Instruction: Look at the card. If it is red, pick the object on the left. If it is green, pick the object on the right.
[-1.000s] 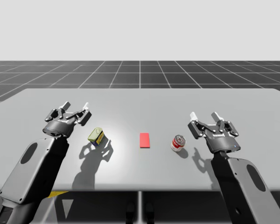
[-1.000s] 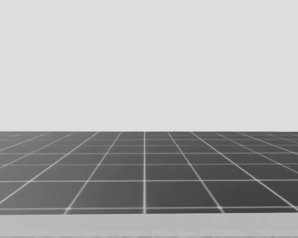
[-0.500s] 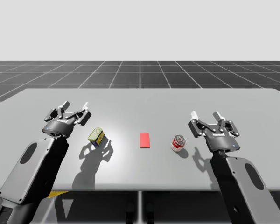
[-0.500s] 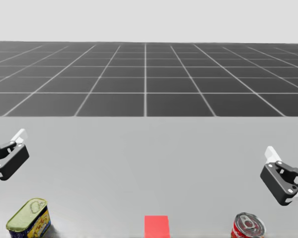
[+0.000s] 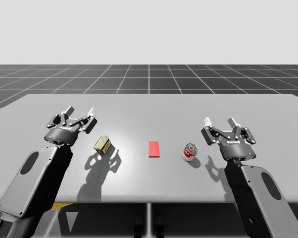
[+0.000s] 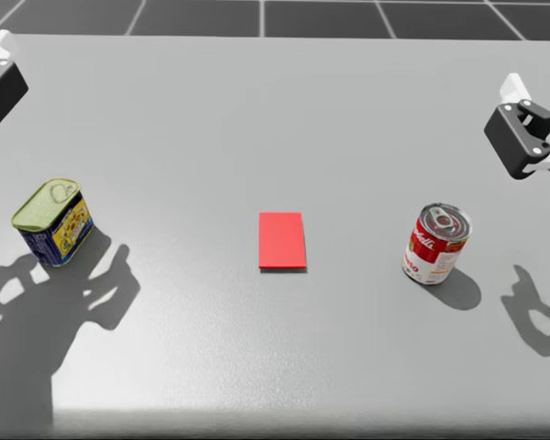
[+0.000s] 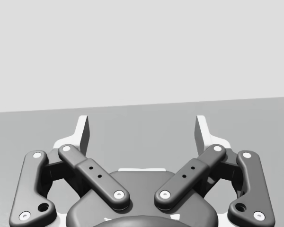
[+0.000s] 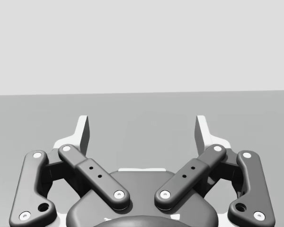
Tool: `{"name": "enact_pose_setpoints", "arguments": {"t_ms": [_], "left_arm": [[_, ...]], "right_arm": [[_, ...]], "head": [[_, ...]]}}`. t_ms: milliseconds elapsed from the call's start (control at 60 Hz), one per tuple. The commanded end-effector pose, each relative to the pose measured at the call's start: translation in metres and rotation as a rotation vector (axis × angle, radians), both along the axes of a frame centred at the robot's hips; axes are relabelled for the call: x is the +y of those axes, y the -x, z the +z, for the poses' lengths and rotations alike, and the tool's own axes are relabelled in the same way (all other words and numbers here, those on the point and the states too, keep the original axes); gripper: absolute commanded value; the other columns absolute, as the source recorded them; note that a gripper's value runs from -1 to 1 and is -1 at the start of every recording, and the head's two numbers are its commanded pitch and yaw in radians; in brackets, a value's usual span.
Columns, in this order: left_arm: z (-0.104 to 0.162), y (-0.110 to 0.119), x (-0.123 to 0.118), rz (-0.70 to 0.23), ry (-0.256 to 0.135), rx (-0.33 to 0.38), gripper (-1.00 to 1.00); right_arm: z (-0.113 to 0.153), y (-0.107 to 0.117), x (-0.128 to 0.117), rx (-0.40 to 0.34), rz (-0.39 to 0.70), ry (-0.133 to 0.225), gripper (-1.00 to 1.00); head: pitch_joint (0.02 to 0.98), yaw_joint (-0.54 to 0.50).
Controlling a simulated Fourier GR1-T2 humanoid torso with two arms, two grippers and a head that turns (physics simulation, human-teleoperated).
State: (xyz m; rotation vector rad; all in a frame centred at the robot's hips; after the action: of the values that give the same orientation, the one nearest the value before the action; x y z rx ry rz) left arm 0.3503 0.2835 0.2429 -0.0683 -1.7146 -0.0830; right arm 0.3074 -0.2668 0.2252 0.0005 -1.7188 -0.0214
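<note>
— What is lying out?
— A flat red card (image 6: pixel 282 240) is lying mid-tabletop (image 6: pixel 257 110), which is smooth grey. A rounded oblong tin (image 6: pixel 53 221) with a yellow-blue label is standing left of it, and a round red-and-white can (image 6: pixel 436 244) right. All are well apart.
— Jaws?
— Left jaws and right jaws are both hanging spread, pinching nothing. The tin is sitting near the left jaws, untouched.

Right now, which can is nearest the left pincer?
The yellow-and-blue rectangular can, left of the red card; the round red-and-white can stands beyond the card, beside the right pincer.
</note>
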Motion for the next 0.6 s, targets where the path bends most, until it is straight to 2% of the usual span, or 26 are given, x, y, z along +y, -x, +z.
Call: {"name": "enact_pose_setpoints", "arguments": {"t_ms": [17,400,600], "left_arm": [[0.0007,0.0000,-0.0016,-0.003,-0.002,-0.002,-1.00],[0.0007,0.0011,-0.0025,-0.002,-0.003,-0.003,-1.00],[0.0007,0.0011,-0.0025,-0.002,-0.003,-0.003,-1.00]], "right_arm": [[0.0004,-0.0007,-0.0007,0.000,-0.001,0.000,-1.00],[0.0006,-0.0005,-0.0007,0.000,-0.001,0.000,-1.00],[0.0008,0.0000,-0.0008,0.001,0.002,0.001,-1.00]], "head": [[0.852,-0.03],[0.853,-0.03],[0.850,0.04]]}}
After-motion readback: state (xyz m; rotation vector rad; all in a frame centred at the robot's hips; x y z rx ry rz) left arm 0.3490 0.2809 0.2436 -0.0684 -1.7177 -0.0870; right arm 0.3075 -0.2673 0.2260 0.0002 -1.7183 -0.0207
